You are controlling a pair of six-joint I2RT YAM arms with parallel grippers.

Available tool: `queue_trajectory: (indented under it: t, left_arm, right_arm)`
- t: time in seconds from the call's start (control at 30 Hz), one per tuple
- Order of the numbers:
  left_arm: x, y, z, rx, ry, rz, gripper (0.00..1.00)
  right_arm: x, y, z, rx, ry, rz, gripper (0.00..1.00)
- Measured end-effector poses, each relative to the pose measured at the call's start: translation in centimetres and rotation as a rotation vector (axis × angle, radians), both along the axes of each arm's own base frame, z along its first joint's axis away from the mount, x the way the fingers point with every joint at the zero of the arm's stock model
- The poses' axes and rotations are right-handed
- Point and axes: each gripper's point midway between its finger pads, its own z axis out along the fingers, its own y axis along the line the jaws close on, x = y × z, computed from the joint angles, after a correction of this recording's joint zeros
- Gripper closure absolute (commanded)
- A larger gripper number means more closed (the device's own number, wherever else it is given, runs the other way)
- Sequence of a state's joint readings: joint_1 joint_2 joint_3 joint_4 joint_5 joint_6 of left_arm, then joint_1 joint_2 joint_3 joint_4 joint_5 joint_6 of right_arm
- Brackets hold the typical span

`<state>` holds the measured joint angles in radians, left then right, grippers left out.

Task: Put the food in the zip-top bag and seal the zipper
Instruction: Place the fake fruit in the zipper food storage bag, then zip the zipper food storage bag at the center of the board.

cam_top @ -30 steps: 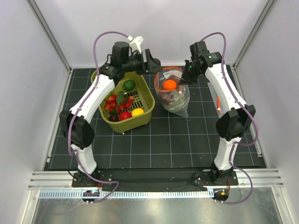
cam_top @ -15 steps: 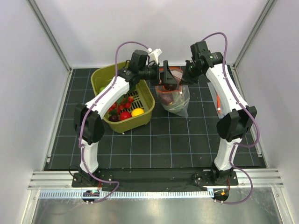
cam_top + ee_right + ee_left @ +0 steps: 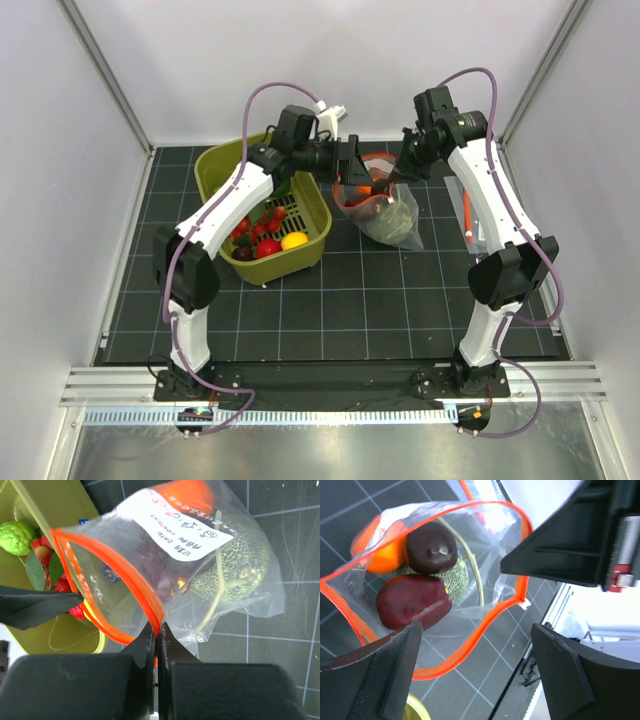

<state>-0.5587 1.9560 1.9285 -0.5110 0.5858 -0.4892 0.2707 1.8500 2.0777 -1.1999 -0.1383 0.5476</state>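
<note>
- The left arm [image 3: 225, 205] is reaching out over the olive-green basket [image 3: 212, 172]. The left gripper [image 3: 350, 172] is hovering just above the mouth of the zip-top bag [image 3: 392, 218], with its jaws spread wide and gripping nothing.
- The right arm [image 3: 490, 190] is bending down from a raised elbow. The right gripper [image 3: 396, 176] is pinching the orange-red zipper [image 3: 522, 587] at the bag's rim, jaws closed tight on it, and is holding the mouth up and open.
- Bag and basket are resting on a black gridded mat [image 3: 330, 300], with pale walls standing on three sides.
- The left wrist camera is looking between its open fingers straight into the bag. An orange fruit [image 3: 380, 555], a dark purple fruit [image 3: 432, 547], a red fruit [image 3: 412, 602] and a mottled green melon [image 3: 457, 582] are lying together inside.
- The right wrist camera alone is showing a white label [image 3: 175, 522] on the bag's side and, beyond its fingertips, a bumpy green fruit [image 3: 17, 537] in the basket.
- The top camera is showing a yellow fruit [image 3: 294, 240] lying in the basket, below the left forearm.
</note>
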Motion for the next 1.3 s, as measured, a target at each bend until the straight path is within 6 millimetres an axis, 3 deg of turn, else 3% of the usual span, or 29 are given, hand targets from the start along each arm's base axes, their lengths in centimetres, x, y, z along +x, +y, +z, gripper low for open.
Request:
queue_trajectory:
  t: [0.13,0.3,0.47,0.63,0.8,0.9,1.03,1.13,1.23,1.3]
  left_arm:
    - [-0.6,-0.5,1.6,-0.006,-0.067,-0.059,0.21]
    - [-2.3,-1.9,3.0,-0.028,-0.15,-0.173,0.24]
    - [-3.9,-2.9,1.1,0.01,-0.203,-0.272,0.2]
    - [-4.3,-2.6,-1.6,0.059,-0.224,-0.317,0.2]
    - [-4.4,-2.6,-2.5,0.055,-0.244,-0.358,0.32]
    - [-4.4,-2.7,-2.4,0.046,-0.269,-0.382,0.51]
    - [-4.4,-2.9,-2.3,0.041,-0.304,-0.402,0.86]
    - [-4.0,-2.8,-2.8,0.054,-0.319,-0.396,1.0]
    - [-3.9,-2.7,-3.3,0.066,-0.317,-0.39,1.0]
    - [-3.8,-2.8,-3.3,0.062,-0.311,-0.381,1.0]
  right_arm:
    - [-0.3,-0.1,-0.1,-0.003,0.014,0.001,0.97]
    - [-0.5,0.3,-0.1,0.014,0.019,0.013,0.97]
    - [-0.8,0.9,0.1,0.046,0.027,0.041,0.97]
    - [-1.0,1.4,0.3,0.067,0.023,0.074,0.97]
    - [-2.0,1.6,0.3,0.084,0.034,0.1,0.96]
    - [-2.4,1.6,0.4,0.086,0.028,0.112,0.94]
    - [-2.7,1.7,0.5,0.093,0.014,0.129,0.79]
    - [-3.0,1.9,0.6,0.111,-0.018,0.15,0.66]
    - [-4.0,1.8,0.4,0.123,-0.051,0.162,0.47]
    - [-4.6,1.8,0.6,0.138,-0.084,0.176,0.4]
